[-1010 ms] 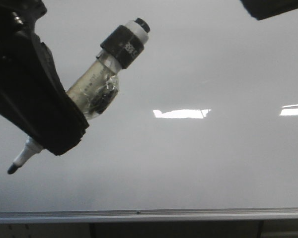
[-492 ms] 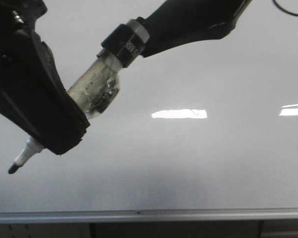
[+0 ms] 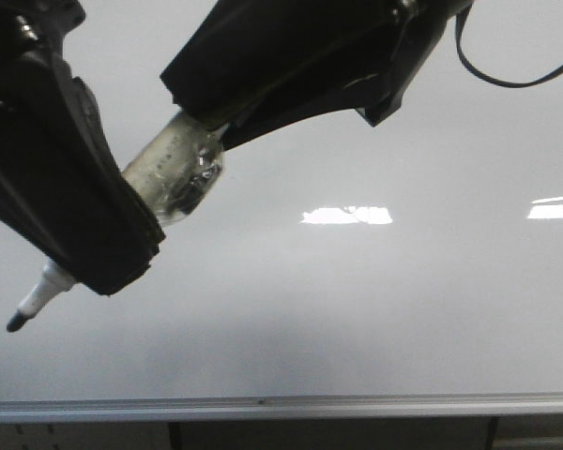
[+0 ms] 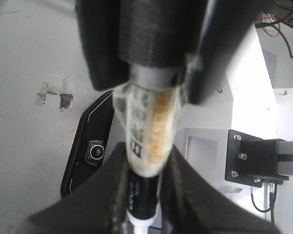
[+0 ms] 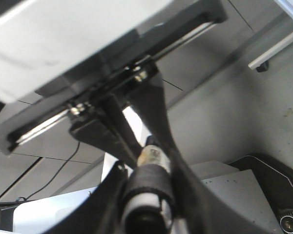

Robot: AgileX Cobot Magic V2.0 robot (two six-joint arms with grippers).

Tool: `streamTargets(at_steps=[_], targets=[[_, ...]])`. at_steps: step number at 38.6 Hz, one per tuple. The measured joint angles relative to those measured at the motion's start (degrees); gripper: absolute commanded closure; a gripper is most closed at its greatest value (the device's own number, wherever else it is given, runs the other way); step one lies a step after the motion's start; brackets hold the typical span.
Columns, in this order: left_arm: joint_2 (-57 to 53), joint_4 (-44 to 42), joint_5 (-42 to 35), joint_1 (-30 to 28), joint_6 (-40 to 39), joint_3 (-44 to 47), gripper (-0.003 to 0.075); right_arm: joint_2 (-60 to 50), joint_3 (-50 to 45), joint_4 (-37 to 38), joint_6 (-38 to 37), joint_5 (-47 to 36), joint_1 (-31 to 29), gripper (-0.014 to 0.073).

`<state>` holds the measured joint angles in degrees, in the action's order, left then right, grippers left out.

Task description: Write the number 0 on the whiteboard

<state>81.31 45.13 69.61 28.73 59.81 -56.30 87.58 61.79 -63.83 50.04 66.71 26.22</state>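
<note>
No number 0 shows anywhere on the whiteboard [image 3: 375, 309]. Its glossy face is bare apart from a bright light reflection [image 3: 347, 215], so the writing has not begun, as far as I can judge.

The marker [image 3: 174, 173] hangs above the board on a slant. Its dark tip [image 3: 19, 322] is uncapped and points down toward the near-left corner, while its rear end rises toward the middle. Whether the tip touches the surface cannot be told; it seems to sit just above it. The slant probably lets the nib meet the board at a pen-like angle rather than straight on.

The left gripper [image 3: 108, 258] is pinched on the barrel close behind the nib. In the left wrist view its fingers [image 4: 117, 195] press either side of the clear, taped body. A grip that low likely keeps the nib steady while writing.

The right gripper [image 3: 202, 108] covers the marker's rear end. Its jaws stand to either side of that end in both wrist views, but whether they squeeze it or only surround it cannot be told. It may be there to brace or reseat the pen before the first stroke.

The silver frame [image 3: 263, 407] runs along the board's near edge, well apart from the nib, which leaves open surface for the oval.
</note>
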Motion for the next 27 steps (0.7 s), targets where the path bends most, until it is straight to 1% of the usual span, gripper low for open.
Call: streamTargets(at_steps=[2, 5, 7, 11, 14, 16, 18, 20, 23, 27], targets=[[0.00, 0.00, 0.00, 0.00, 0.00, 0.00, 0.0739, 0.00, 0.00, 0.00, 0.00, -0.04, 0.00, 0.0670], [0.00, 0.00, 0.00, 0.00, 0.00, 0.00, 0.0731, 0.00, 0.00, 0.00, 0.00, -0.04, 0.00, 0.0657], [0.00, 0.00, 0.00, 0.00, 0.00, 0.00, 0.0702, 0.00, 0.00, 0.00, 0.00, -0.04, 0.00, 0.0661], [0.00, 0.00, 0.00, 0.00, 0.00, 0.00, 0.0583, 0.00, 0.00, 0.00, 0.00, -0.04, 0.00, 0.0661], [0.00, 0.00, 0.00, 0.00, 0.00, 0.00, 0.0440, 0.00, 0.00, 0.00, 0.00, -0.04, 0.00, 0.0661], [0.00, 0.15, 0.14, 0.00, 0.00, 0.00, 0.0323, 0.00, 0.00, 0.00, 0.00, -0.16, 0.00, 0.0661], [0.00, 0.52, 0.39, 0.00, 0.10, 0.00, 0.0232, 0.00, 0.00, 0.10, 0.00, -0.44, 0.00, 0.0661], [0.00, 0.65, 0.24, 0.00, 0.10, 0.00, 0.0164, 0.00, 0.00, 0.10, 0.00, -0.15, 0.00, 0.0661], [0.00, 0.89, -0.15, 0.00, 0.10, 0.00, 0.0118, 0.00, 0.00, 0.10, 0.00, 0.53, 0.00, 0.0661], [0.00, 1.01, -0.28, 0.00, 0.10, 0.00, 0.0120, 0.00, 0.09, 1.65, 0.12, 1.07, 0.00, 0.0661]])
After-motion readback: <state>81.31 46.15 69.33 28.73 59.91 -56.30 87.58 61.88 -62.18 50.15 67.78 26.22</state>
